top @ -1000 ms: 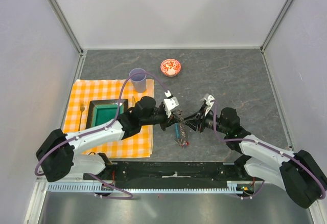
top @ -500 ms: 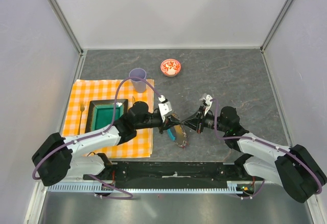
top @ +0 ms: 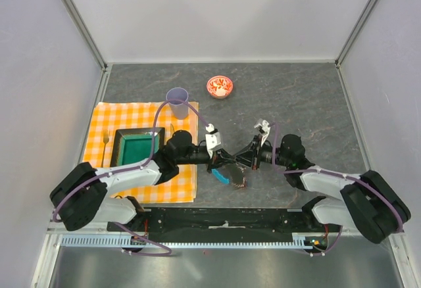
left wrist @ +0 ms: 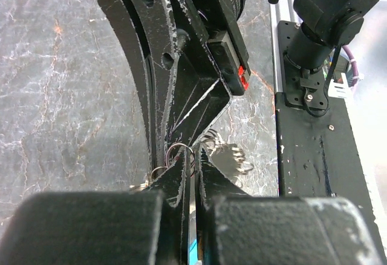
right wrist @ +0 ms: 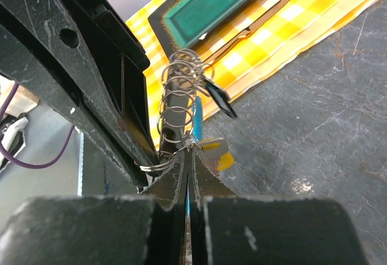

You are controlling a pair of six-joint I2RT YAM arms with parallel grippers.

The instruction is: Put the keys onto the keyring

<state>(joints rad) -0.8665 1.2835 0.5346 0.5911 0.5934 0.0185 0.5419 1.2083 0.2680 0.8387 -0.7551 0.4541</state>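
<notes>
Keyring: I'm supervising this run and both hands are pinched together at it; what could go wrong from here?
1. The left hand and right hand are shut tip to tip on the thin keyring; pulling apart could bend the wire or make it slip.
2. The keys dangle loose beneath; if either grip fails, the bunch may drop onto the table.

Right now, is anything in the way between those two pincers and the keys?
Nothing visible does. The left pincer and right pincer meet tip to tip, the left shut on the keyring, the right on the small rings of the keys.
</notes>
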